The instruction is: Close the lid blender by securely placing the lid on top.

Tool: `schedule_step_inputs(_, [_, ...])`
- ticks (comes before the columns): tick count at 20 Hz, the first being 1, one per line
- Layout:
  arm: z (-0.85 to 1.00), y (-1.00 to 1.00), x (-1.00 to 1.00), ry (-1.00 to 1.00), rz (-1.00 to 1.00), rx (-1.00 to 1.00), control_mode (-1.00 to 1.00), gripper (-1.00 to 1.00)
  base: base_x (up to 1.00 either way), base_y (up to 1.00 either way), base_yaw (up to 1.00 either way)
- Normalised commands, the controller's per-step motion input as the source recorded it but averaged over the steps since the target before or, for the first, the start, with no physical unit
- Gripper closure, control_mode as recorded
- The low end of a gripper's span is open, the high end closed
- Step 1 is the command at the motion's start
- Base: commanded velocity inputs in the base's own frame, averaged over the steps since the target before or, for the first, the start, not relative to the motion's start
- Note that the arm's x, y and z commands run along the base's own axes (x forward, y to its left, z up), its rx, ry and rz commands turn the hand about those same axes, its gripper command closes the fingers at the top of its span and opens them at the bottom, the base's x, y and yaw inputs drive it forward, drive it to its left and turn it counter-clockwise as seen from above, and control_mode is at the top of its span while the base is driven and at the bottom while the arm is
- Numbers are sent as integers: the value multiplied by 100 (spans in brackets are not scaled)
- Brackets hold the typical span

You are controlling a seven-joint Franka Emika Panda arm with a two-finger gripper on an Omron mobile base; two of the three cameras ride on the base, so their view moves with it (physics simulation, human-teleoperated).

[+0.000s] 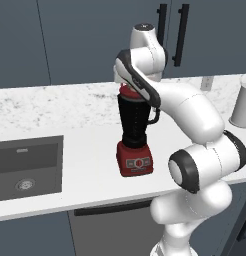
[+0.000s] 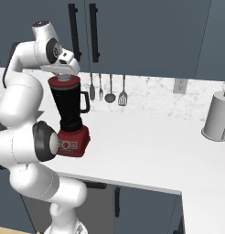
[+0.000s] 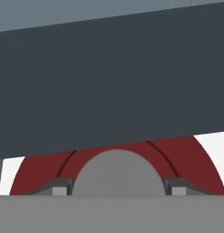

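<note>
The blender (image 1: 135, 120) (image 2: 68, 103), a black translucent jar with a side handle on a red square base, stands on the white counter. The red lid (image 1: 128, 93) (image 2: 64, 79) (image 3: 36, 175) lies on the jar's mouth, level as far as I can see. My gripper (image 2: 64, 72) (image 3: 117, 187) comes straight down onto it. In the hand view its fingertips (image 3: 61, 186) are on either side of the lid's grey knob (image 3: 117, 170). In the left base view my forearm hides most of the hand.
A pale grey cylindrical container (image 1: 242, 102) (image 2: 218, 116) stands at the right on the counter. A sink (image 1: 25, 167) lies left of the blender. Several utensils (image 2: 107, 89) hang on the back wall, under dark cabinets (image 2: 132, 32).
</note>
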Motion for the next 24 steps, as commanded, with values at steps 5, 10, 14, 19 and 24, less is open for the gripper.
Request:
schedule_step_inputs(5, [-22, 0, 4, -2, 0, -1, -100, 100, 0, 0, 0])
schedule_step_inputs(10, [-9, 0, 13, -12, 0, 0, -100, 100, 0, 0, 0])
schedule_step_inputs(14, [0, 0, 11, -20, 0, 0, -100, 100, 0, 0, 0])
schedule_step_inputs(19, [0, 0, 10, -21, 0, 0, -100, 100, 0, 0, 0])
schedule_step_inputs(24, [-8, 0, 3, -19, 0, 0, -100, 100, 0, 0, 0])
